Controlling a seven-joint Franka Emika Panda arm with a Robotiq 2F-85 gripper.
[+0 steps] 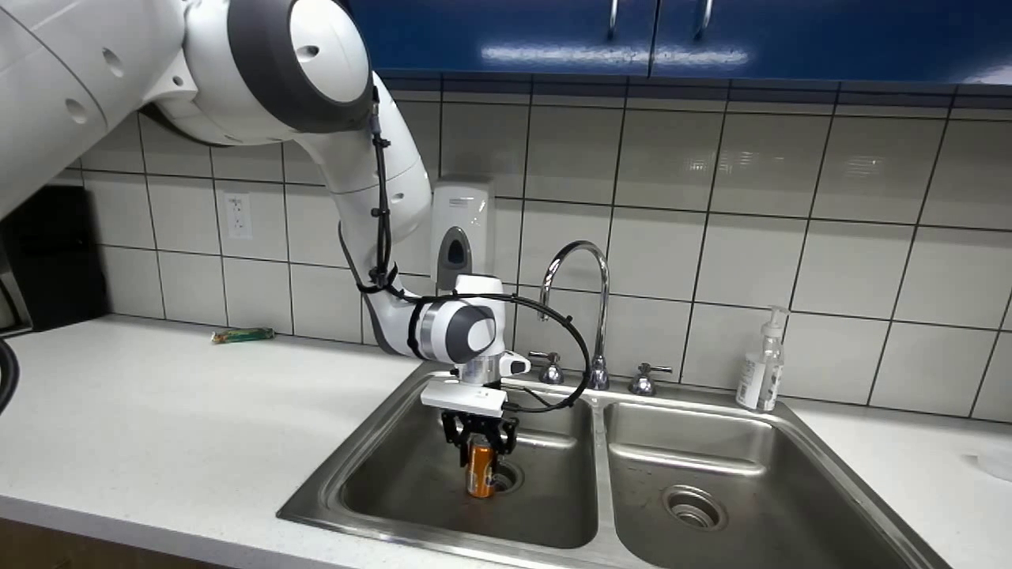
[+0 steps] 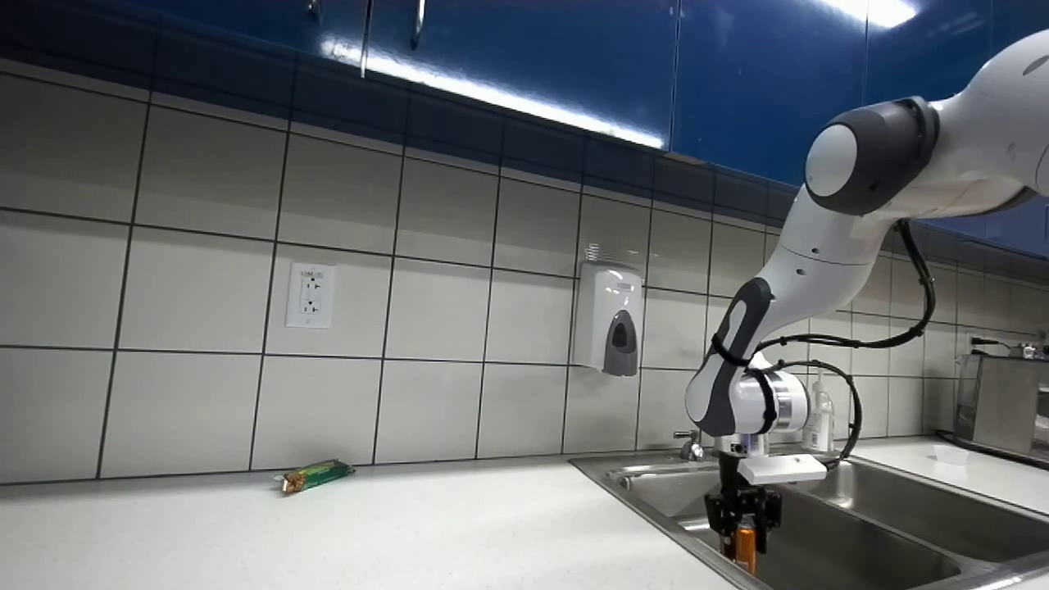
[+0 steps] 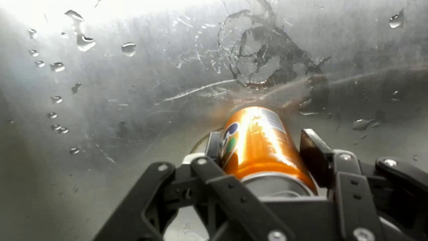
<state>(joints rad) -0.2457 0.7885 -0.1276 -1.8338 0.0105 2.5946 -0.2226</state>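
Straddling an orange can (image 3: 257, 144), the tool (image 1: 480, 452) points down into one basin (image 1: 411, 498) of a steel sink (image 1: 602, 482). One finger pad (image 3: 316, 159) lies along each side of the can, an arrangement that probably suits opposed pressure on a rounded flank; whether both pads bear on it, and so whether the tool grips the can or merely brackets it, cannot be told. The can looks upright beneath the tool, its silver end facing up toward it, which likely suits a reach from above, clear of the basin's steep sides. Just beside the can, under the tool, is a drain (image 1: 512, 475); water droplets (image 3: 128, 49) dot the metal in the wrist view. Behind the tool, in an exterior view, rises a faucet (image 1: 602, 332), and higher on the tiled wall (image 1: 830, 174) hangs a dispenser (image 1: 462, 213), presumably mounted there to be within reach of the sink. Across the neighbouring basin (image 1: 759, 506) from the tool stands a pump bottle (image 1: 760, 371). Well apart from the tool, in both exterior views, a green packet (image 2: 318, 475) lies on the surface (image 2: 410, 533), perhaps kept off the wet metal.
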